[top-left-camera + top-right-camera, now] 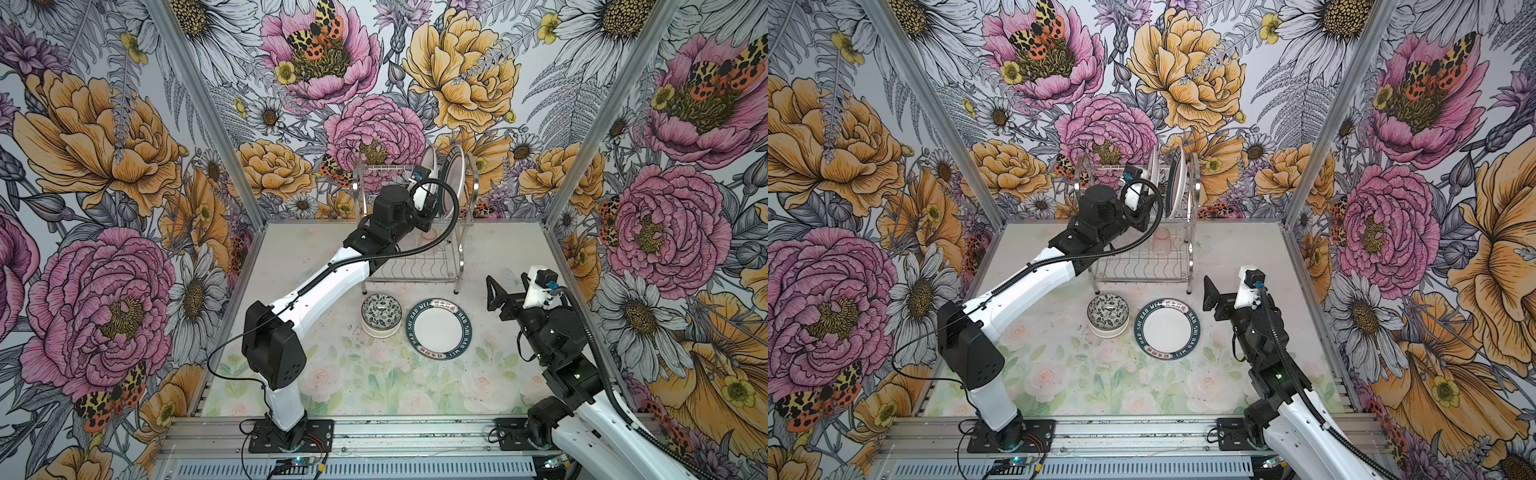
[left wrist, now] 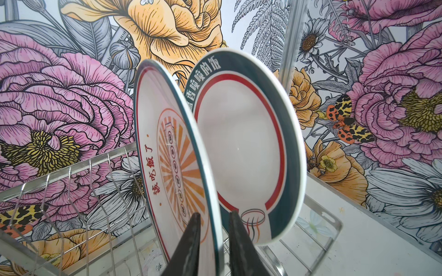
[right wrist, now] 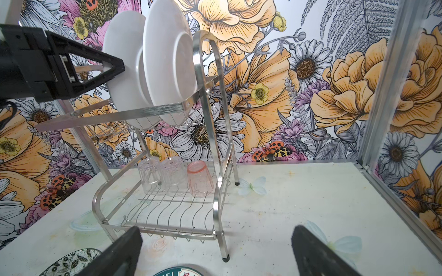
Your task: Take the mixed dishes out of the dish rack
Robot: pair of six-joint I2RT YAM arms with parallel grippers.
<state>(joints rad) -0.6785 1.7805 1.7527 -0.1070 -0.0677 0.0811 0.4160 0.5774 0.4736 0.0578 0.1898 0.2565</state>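
Dish rack (image 1: 415, 270), two-tier shiny chrome wire with arched side frames, stands at the back edge of the pale floral-print table (image 1: 332, 386), roughly mid-width. Upper shelf, right end: two round plates on edge in the slots, an orange sunburst plate (image 2: 172, 155) and, just beside it toward the rack's right frame, a teal-rimmed plate with a red ring (image 2: 241, 148). Left gripper (image 2: 215, 212) is at the sunburst plate: black fingers straddle its rim, one each side, narrow gap; can't tell if the pads actually bite. Lower shelf, rear edge: three upturned cups in a row, two clear cups (image 3: 149, 173) and a translucent pink cup (image 3: 199, 179) at the right end. On the table just in front of the rack, near the middle: stack of small bowls (image 1: 381, 311), top one with a black leaf pattern inside, cream one at the bottom; beside it a second teal-rimmed plate (image 1: 438, 328) lies flat. Right gripper (image 3: 217, 229) hovers over the table right of that flat plate, toward the table's right edge, jaws wide apart, nothing between.
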